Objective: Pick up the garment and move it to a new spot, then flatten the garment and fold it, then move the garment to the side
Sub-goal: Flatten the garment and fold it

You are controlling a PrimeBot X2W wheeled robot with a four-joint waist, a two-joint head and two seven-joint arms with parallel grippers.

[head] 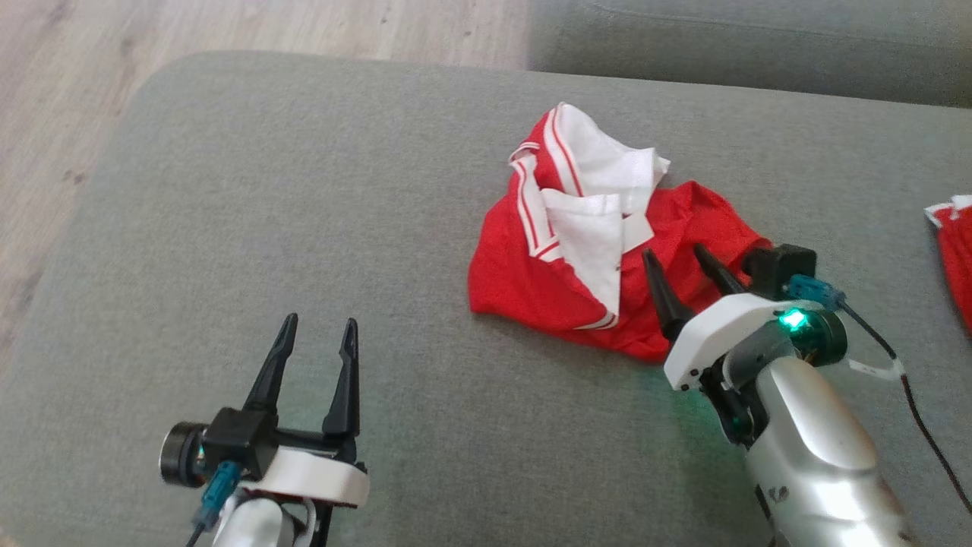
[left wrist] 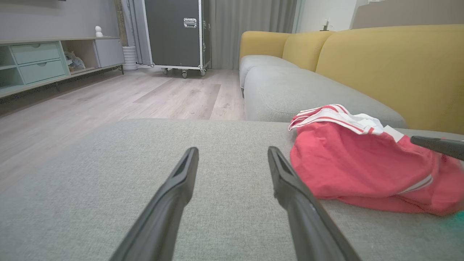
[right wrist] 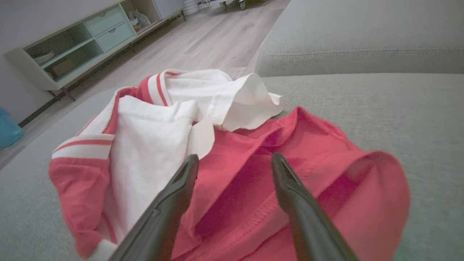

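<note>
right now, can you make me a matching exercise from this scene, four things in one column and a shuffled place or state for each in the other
Things
1. garment
2. left gripper
3. right gripper
4. wheeled case

Places or states
A. open, over bare grey cushion, apart from the cloth
B. crumpled, red and white, lying on the cushion
C. dark, standing on the wooden floor
D. open, reaching over the garment's red part

Pairs: 1-B, 2-A, 3-D, 4-C
</note>
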